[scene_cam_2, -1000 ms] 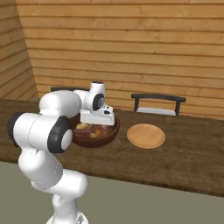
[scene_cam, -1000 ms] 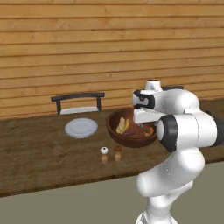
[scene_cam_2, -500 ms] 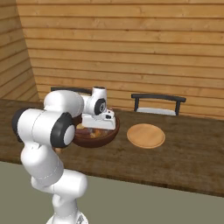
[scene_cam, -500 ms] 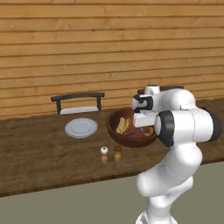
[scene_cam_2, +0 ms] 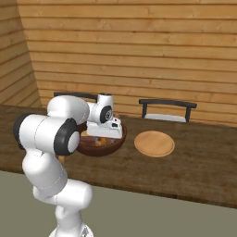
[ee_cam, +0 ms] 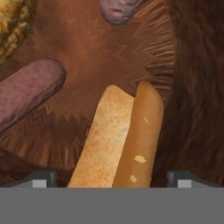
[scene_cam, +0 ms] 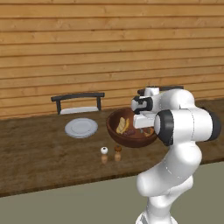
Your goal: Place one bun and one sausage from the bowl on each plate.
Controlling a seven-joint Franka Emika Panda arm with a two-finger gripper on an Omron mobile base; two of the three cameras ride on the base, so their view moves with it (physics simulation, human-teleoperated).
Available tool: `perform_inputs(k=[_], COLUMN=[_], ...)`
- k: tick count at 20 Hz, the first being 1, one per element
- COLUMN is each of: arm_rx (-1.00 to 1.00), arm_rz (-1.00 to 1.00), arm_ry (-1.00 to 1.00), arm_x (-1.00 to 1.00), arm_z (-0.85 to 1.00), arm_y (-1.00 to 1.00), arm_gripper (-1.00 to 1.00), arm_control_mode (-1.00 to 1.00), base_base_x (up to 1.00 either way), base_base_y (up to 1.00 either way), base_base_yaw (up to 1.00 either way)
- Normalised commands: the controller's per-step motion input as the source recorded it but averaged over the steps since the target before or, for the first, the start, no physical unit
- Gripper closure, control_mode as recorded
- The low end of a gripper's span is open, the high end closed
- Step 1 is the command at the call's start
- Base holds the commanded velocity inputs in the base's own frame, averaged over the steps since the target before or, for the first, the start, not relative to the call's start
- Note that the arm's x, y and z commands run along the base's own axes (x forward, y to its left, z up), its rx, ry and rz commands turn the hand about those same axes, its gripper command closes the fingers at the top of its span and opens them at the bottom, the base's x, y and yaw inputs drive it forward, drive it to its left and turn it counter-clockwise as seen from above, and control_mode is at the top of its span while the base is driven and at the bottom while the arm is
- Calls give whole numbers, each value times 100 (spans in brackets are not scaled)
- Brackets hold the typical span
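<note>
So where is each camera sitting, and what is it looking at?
Left base view: behind the arm on its left, looking forward and down at the table; the white arm rises lower right, over the wooden bowl beside the grey-white plate.
Right base view: behind on the right; the arm rises lower left, hand over the bowl, wooden plate to its right.
Hand view: on the hand, looking down into the bowl at a bun between the open gripper tips.
Shared: both base views show the bowl and arm.

Inside the bowl lie two buns, one central and one at its edge, and two sausages. Beside the bowl: one grey plate, one wooden plate, two shakers.
</note>
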Motion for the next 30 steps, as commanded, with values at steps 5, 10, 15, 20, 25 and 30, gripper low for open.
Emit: perform_inputs(k=[5,10,15,20,25,30], arm_rx=[0,0,0,0,0,2], arm_rz=[0,0,0,0,3,5], arm_ry=[0,0,0,-4,-19,-36], arm_x=[0,0,0,-19,-33,-32], arm_z=[0,0,0,28,56,41], arm_y=[0,0,0,0,-9,-52], arm_gripper=[100,100,100,100,100,100], arm_control_mode=[-100,-100,-100,-100,-100,-100], base_base_x=[0,0,0,0,0,0], base_base_y=[0,0,0,0,0,0], base_base_yaw=[0,0,0,0,0,0])
